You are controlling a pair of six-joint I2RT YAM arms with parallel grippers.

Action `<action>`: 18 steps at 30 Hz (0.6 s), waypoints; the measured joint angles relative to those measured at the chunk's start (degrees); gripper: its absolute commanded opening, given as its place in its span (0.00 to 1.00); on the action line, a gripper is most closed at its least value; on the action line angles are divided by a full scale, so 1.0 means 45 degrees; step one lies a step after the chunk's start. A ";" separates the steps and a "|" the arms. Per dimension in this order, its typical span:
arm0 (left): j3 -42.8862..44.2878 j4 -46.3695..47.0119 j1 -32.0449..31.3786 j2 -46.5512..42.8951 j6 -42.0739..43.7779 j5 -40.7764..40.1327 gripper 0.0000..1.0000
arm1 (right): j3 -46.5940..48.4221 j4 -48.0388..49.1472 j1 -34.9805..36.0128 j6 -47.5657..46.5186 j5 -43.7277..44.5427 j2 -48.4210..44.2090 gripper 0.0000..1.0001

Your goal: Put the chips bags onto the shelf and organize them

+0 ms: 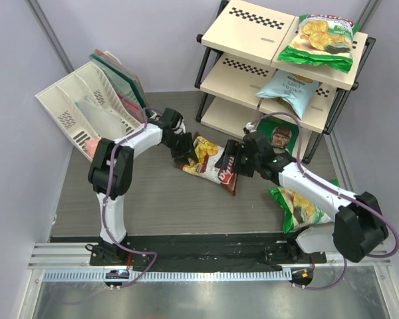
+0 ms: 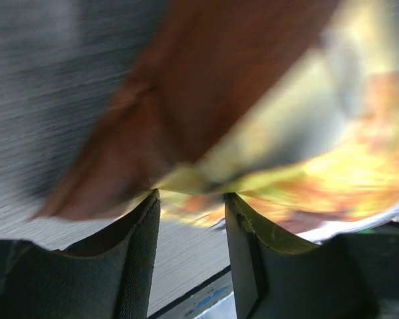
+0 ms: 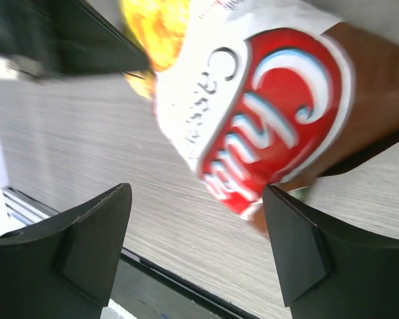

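Left pincer (image 2: 191, 196) meets the brown bag (image 1: 209, 161), grip unclear; right pincer (image 3: 196, 193) gapes wide

1. Robotics lab, set up as a closed test cell.
2. Cabled left arm (image 1: 113, 173) and right arm (image 1: 319, 189), bolted to a slotted aluminium rail (image 1: 186, 274) at the near edge of the surface (image 1: 159, 199).
3. Plain pale partition walls (image 1: 153, 33) with metal posts around it.
4. Staged props: shelf (image 1: 243, 30) with checkered marker strips (image 1: 256, 18), white plastic organizer (image 1: 86, 106).
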 measured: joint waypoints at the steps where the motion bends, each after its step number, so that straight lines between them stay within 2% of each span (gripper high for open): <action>1: 0.0019 -0.0160 -0.0039 0.0160 0.0029 -0.0010 0.44 | 0.0044 0.0005 -0.0068 -0.0005 0.0092 -0.0233 0.88; 6: 0.0073 -0.0996 -0.0219 0.1001 0.0126 0.0151 0.44 | -0.0015 -0.0029 -0.0695 -0.0058 0.0282 -0.0617 0.88; 18: -0.0355 -0.1409 -0.0272 0.0393 0.0393 -0.0787 0.44 | -0.0568 -0.0690 -0.2526 -0.0486 0.0277 -0.0976 0.88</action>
